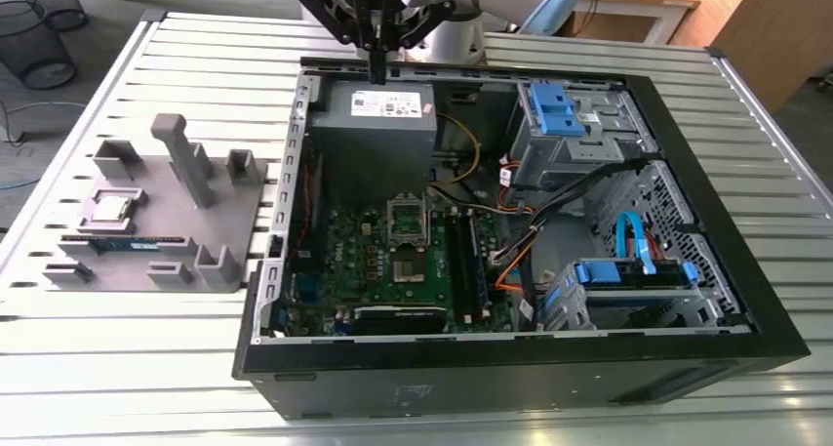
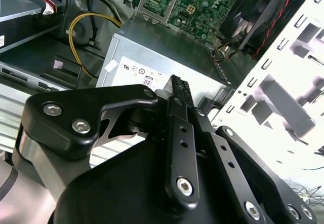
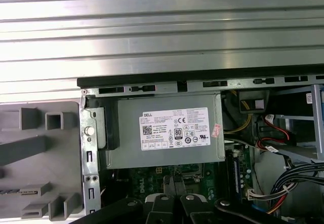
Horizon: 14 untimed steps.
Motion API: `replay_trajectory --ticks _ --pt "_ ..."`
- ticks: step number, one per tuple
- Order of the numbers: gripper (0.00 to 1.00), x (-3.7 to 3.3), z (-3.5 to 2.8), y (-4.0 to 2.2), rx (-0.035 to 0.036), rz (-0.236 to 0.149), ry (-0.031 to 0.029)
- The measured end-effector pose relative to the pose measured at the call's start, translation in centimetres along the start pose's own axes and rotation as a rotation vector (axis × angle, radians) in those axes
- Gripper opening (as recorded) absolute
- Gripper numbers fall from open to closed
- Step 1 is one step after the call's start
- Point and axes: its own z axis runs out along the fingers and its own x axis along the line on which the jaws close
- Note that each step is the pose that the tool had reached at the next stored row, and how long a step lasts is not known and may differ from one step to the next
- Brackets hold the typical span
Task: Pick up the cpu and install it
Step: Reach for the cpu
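Slatted aluminium table (image 1: 131,368) carries open black computer case (image 1: 521,373). Wooden furniture (image 1: 768,26) upper right and wire bins (image 1: 33,36) upper left, both cut off by frame edge. Grey holder (image 1: 195,212) centre left. Gripper (image 1: 377,72) top centre over case's power supply (image 1: 377,109), fingers pressed together, holding nothing; arm cropped above. Cpu (image 1: 111,208) lies flat on holder, well apart from gripper.

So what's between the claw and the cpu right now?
Exterior view: from claw to cpu, the case's side wall, bare table slats and the holder's tall post.
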Motion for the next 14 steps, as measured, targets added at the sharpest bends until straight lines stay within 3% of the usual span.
replay_trajectory --ticks 14 --pt "0.11 0.48 -0.01 -0.04 -0.0001 0.000 0.0000"
